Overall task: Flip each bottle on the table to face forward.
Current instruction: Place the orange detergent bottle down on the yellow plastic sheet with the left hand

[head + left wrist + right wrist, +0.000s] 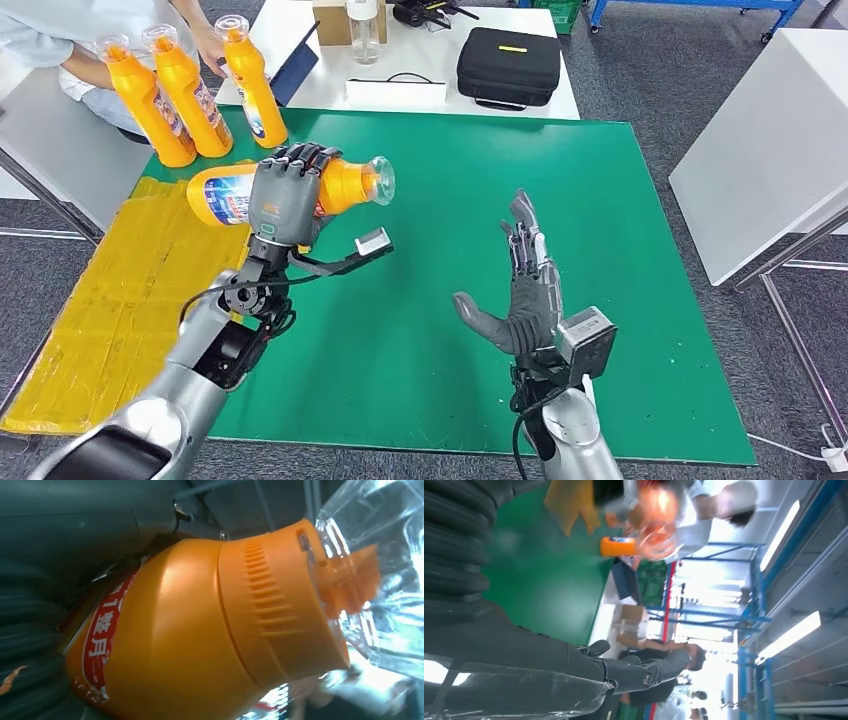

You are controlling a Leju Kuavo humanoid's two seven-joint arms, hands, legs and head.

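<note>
Orange bottle (345,186) lies sideways above the green mat (430,160), wrapped by the left hand (285,200), whose fingers (300,156) curl over its middle, clear cap pointing right. 3 bottles (190,90) stand behind. The right hand (525,290) is spread flat, holding nothing.

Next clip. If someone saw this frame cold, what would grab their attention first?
Probably the orange bottle held sideways above the green mat by the left hand, its clear cap pointing toward the table's middle. Next, the right hand raised over the mat with its fingers spread and nothing in it. Then three upright orange bottles at the far left corner, with a person's hand beside them.
</note>
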